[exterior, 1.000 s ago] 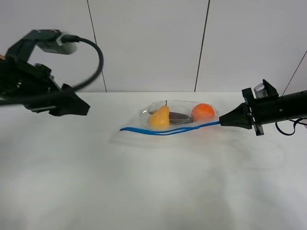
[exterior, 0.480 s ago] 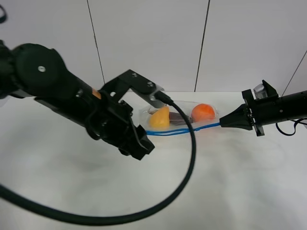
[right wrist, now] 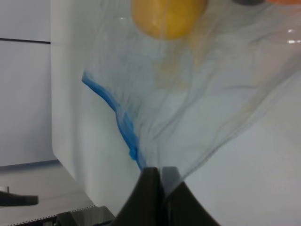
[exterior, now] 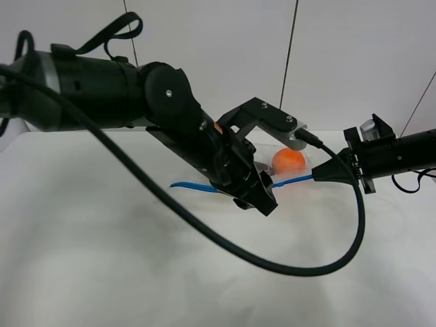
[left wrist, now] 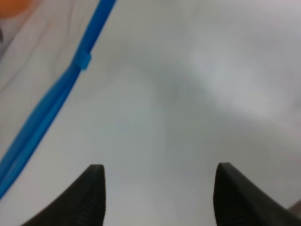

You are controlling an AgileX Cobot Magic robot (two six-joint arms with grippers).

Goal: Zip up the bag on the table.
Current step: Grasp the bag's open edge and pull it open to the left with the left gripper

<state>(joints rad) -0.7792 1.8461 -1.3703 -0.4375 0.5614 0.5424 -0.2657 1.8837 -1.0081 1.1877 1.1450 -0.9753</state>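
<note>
The bag (right wrist: 202,89) is clear crinkly plastic and lies on the white table (exterior: 122,272). In the exterior high view my left arm hides most of it; the orange ball (exterior: 287,160) and both ends of the blue zipper strip (exterior: 193,185) still show. My left gripper (exterior: 262,201) reaches across the middle and hangs just in front of the strip. It is open (left wrist: 160,181) over bare table, with the zipper strip (left wrist: 51,108) and its small slider (left wrist: 83,61) off to one side. My right gripper (exterior: 318,172) is shut (right wrist: 159,176) on the bag's right end, beside the zipper strip (right wrist: 120,120). The yellow pear (right wrist: 167,16) shows through the plastic.
The left arm's thick black cable (exterior: 300,262) loops low over the table in front of the bag. A white panelled wall (exterior: 218,61) stands behind the table's far edge. White tabletop stretches to the front and left.
My left arm has swung from the far left to the middle, over the bag, and now covers the pear and dark item. The right gripper and the bag have stayed put.
</note>
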